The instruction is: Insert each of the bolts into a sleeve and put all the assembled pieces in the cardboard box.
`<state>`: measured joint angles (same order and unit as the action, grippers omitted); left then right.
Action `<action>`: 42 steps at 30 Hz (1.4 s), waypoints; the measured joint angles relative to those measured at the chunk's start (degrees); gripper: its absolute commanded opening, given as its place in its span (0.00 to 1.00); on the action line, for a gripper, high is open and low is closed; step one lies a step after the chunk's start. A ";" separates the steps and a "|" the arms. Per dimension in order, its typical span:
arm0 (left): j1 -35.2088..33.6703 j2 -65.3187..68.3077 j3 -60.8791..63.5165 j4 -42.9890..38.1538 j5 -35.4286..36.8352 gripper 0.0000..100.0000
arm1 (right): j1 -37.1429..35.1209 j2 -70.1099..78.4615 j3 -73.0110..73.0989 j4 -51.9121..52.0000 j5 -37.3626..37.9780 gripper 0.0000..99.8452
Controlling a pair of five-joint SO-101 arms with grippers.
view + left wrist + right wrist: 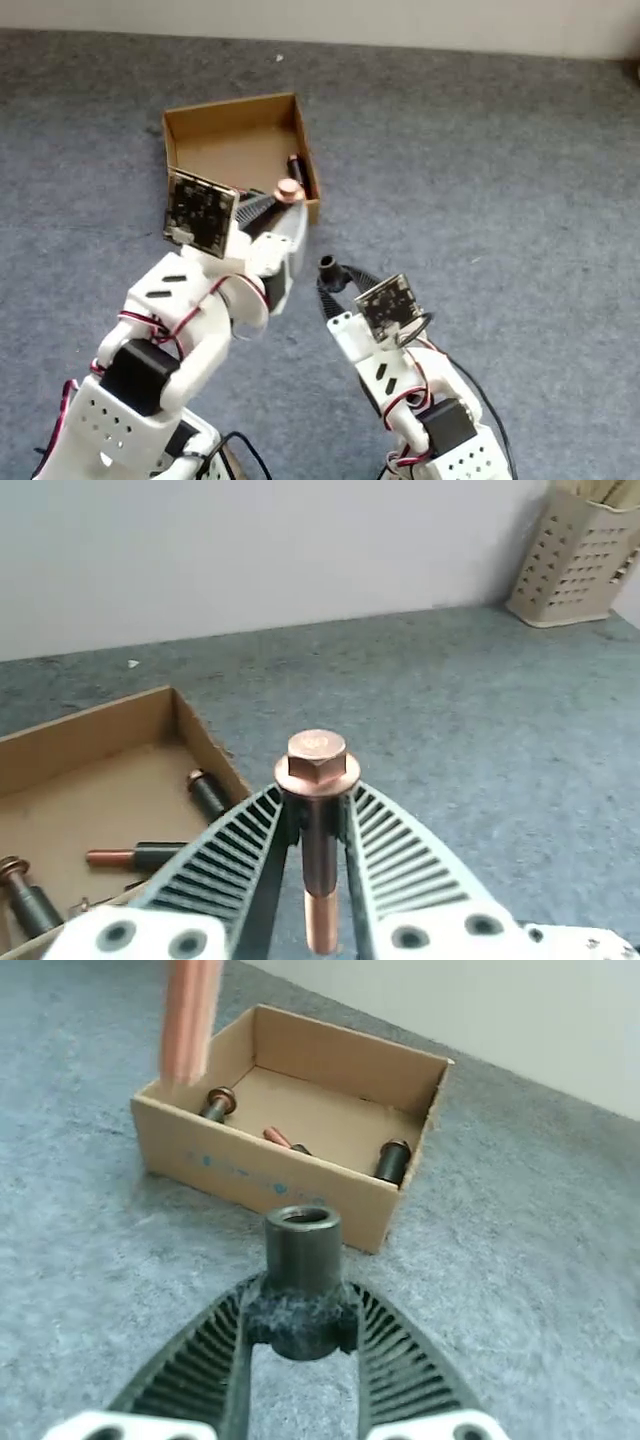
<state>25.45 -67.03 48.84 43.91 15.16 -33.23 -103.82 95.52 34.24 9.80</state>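
Your left claw (318, 802) is closed narrow on the copper bolt (318, 768), pinching its shank just under the flanged head, with the bare end hanging free below the fingertips. Your right claw (300, 1310) grips the dark sleeve (302, 1245) by its lower half, and the open bore faces up, clear of the jaws. Bolt and sleeve are not yet joined: the two claws are near each other but apart, and from the right claw the bolt's shank appears ahead and higher, over the near corner of the cardboard box (250, 1175). Just beyond and to one side of the left claw's tips, the box already holds three assembled pieces: one (205, 792) against the near wall, one (130, 857) lying flat in the middle, and one (25, 895) at the far end. I judge three pairs finished and boxed, with this pair left to mate and drop in. Grey carpet (500, 200) lies under everything, and well past the left claw a perforated beige basket (585, 550) stands against the wall.
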 measured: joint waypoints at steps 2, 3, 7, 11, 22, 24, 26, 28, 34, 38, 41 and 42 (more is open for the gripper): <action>2.46 0.00 0.00 -0.44 0.35 0.01 | 1.05 0.00 0.00 0.00 -2.02 0.01; 3.52 0.00 0.26 -0.88 0.35 0.01 | 1.58 0.00 0.00 0.00 -2.81 0.01; 6.42 0.00 4.31 -5.63 0.35 0.01 | 2.02 0.00 0.00 0.00 -3.87 0.01; 6.68 0.00 10.11 -13.89 0.35 0.01 | 2.02 0.00 0.00 0.00 -3.96 0.01; 6.68 0.00 15.82 -21.27 0.35 0.01 | 1.05 0.00 0.00 0.00 -3.96 0.01; 6.68 0.00 15.82 -21.27 0.35 0.01 | 0.97 0.00 0.00 0.00 -3.96 0.01; 6.68 0.00 16.26 -21.45 0.35 0.01 | 0.97 0.00 0.00 0.00 -3.96 0.01; 6.59 -0.26 17.14 -21.54 0.53 0.01 | 0.79 0.09 0.00 0.00 -3.96 0.01; 6.59 -0.35 17.58 -22.24 0.62 0.01 | 0.62 0.09 -0.35 0.09 -3.96 0.01; 6.68 -0.35 17.58 -22.24 0.62 0.01 | 0.62 0.09 -0.35 0.09 -3.96 0.01; 6.77 -0.35 17.58 -22.24 0.62 0.01 | 0.62 0.09 -0.35 0.09 -3.96 0.01; 6.77 -0.35 17.58 -22.24 0.62 0.01 | 0.62 0.09 -0.70 0.09 -3.96 0.01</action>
<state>32.22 -67.38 66.42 21.67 15.78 -32.62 -103.74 94.81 34.33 5.85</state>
